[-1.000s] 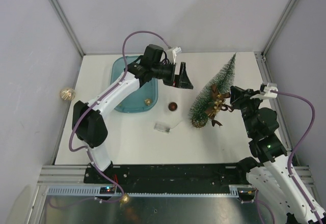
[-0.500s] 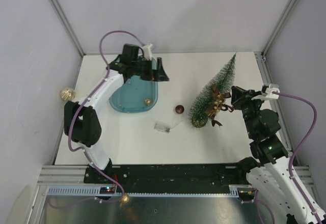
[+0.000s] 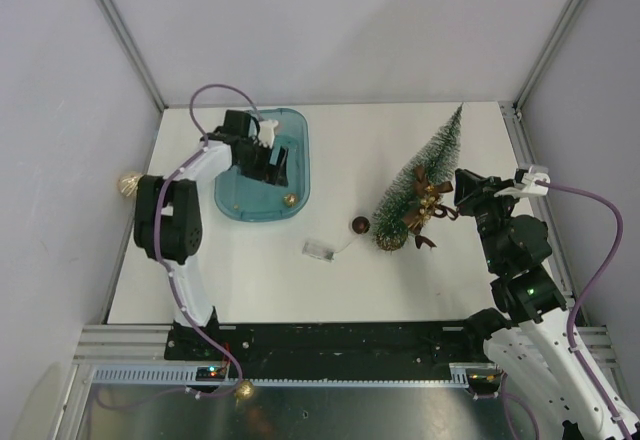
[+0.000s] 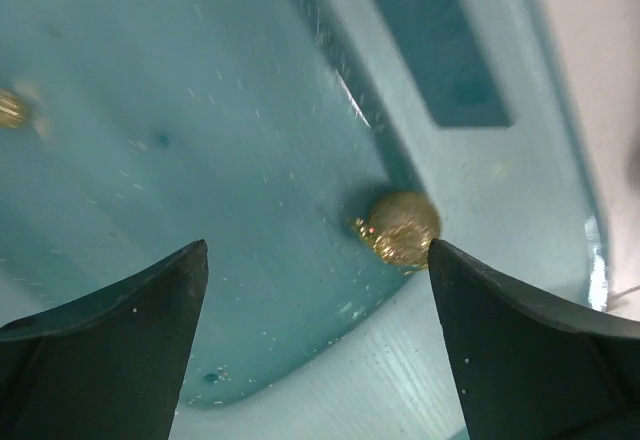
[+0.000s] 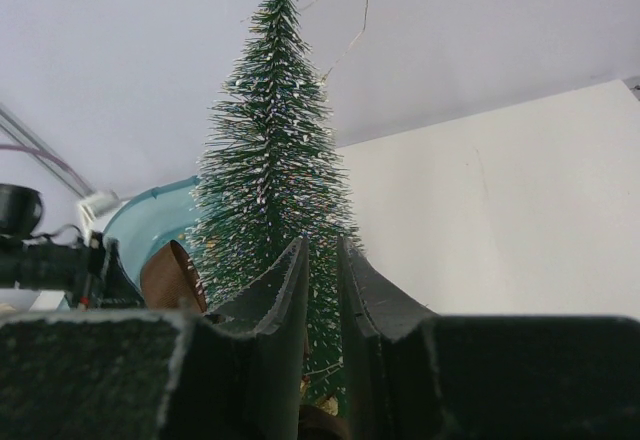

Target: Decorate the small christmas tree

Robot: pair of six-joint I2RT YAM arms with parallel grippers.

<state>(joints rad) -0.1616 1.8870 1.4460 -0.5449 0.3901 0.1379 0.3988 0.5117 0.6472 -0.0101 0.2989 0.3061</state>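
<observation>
The small christmas tree (image 3: 418, 182) stands at the right of the table, and a brown bow with gold bells (image 3: 430, 203) hangs on its lower part. My right gripper (image 3: 453, 200) reaches into it from the right. In the right wrist view the tree (image 5: 275, 160) rises just beyond that gripper (image 5: 322, 247), whose jaws are nearly together with green bristles in the thin gap. My left gripper (image 3: 272, 160) hangs open inside the blue tray (image 3: 301, 130). A gold glitter ball (image 4: 400, 228) lies on the tray floor just past the right fingertip of this gripper (image 4: 316, 250).
A brown ball (image 3: 360, 224) lies on the table left of the tree's base. A small clear box (image 3: 318, 249) with a thin wire sits nearer the front. One gold ball (image 3: 128, 184) rests off the table's left edge and another (image 3: 244, 390) on the front rail.
My left arm swung from mid-table back left and down into the tray, still open. The brown ball rolled right toward the tree. The right arm and tree stayed put.
</observation>
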